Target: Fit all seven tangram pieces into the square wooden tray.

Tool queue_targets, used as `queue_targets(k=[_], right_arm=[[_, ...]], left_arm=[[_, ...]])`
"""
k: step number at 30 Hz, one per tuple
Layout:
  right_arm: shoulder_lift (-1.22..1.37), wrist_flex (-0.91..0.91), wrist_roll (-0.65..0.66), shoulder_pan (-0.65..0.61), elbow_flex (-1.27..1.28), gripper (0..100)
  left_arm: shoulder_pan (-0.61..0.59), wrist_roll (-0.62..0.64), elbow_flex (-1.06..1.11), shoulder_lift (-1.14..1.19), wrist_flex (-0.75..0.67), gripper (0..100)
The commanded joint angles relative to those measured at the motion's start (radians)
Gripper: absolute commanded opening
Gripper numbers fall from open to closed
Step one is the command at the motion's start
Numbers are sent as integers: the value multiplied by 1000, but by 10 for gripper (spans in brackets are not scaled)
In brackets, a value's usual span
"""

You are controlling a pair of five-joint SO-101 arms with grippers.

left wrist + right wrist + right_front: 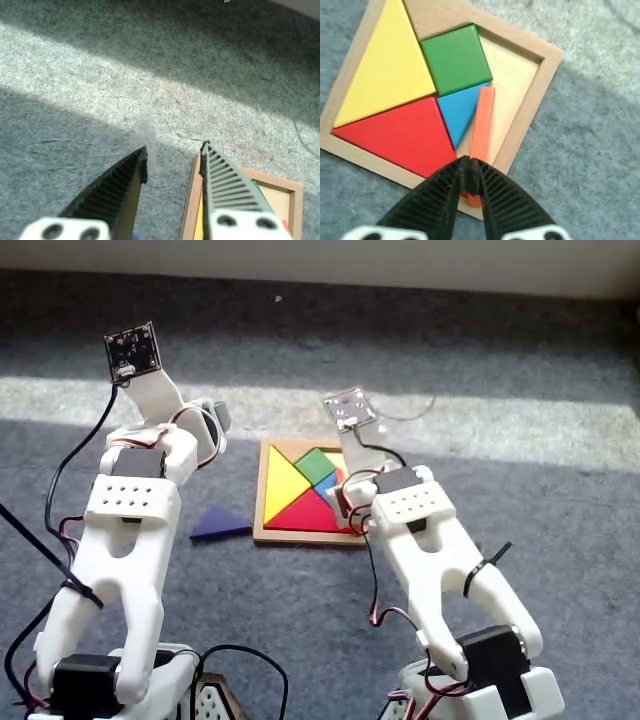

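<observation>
**A:** Starting at the carpet's near edge, by the arm bases: which piece lies loose?

**B:** A purple triangle, flat on the grey carpet. It is near the wooden tray on the side facing the carpet's left edge, and does not touch it.

**A:** And the tray itself?

**B:** It sits about mid-carpet. The right pincer is clamped on an orange piece, held on its edge over the bare wood beside the blue triangle. The red triangle, yellow triangle and green square lie flat inside.

**A:** Farther off?

**B:** The left pincer has its jaws partly open and holds nothing. It hangs above the carpet, with both fingertips to the left of the tray. Beyond it, a sunlit band crosses the carpet toward the far edge.
</observation>
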Motion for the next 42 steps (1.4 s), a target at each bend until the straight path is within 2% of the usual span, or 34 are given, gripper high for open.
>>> queue_targets(k=[1, 12, 19, 28, 32, 42], right_arm=[[-16, 4, 12, -1, -22, 6], [-160, -28, 11, 19, 50, 6], [-114, -90, 11, 84, 44, 7], [21, -87, 11, 44, 41, 8], [-24, -85, 11, 16, 48, 8], [-229, -85, 3, 38, 111, 9]], left_arm=[[-12, -8, -8, -36, -20, 189], [-12, -8, -8, -36, -20, 189], [-12, -8, -8, -36, -20, 189], [-12, -8, -8, -36, -20, 189], [-12, -8, -8, -36, -20, 189], [-12, -8, -8, -36, -20, 189]])
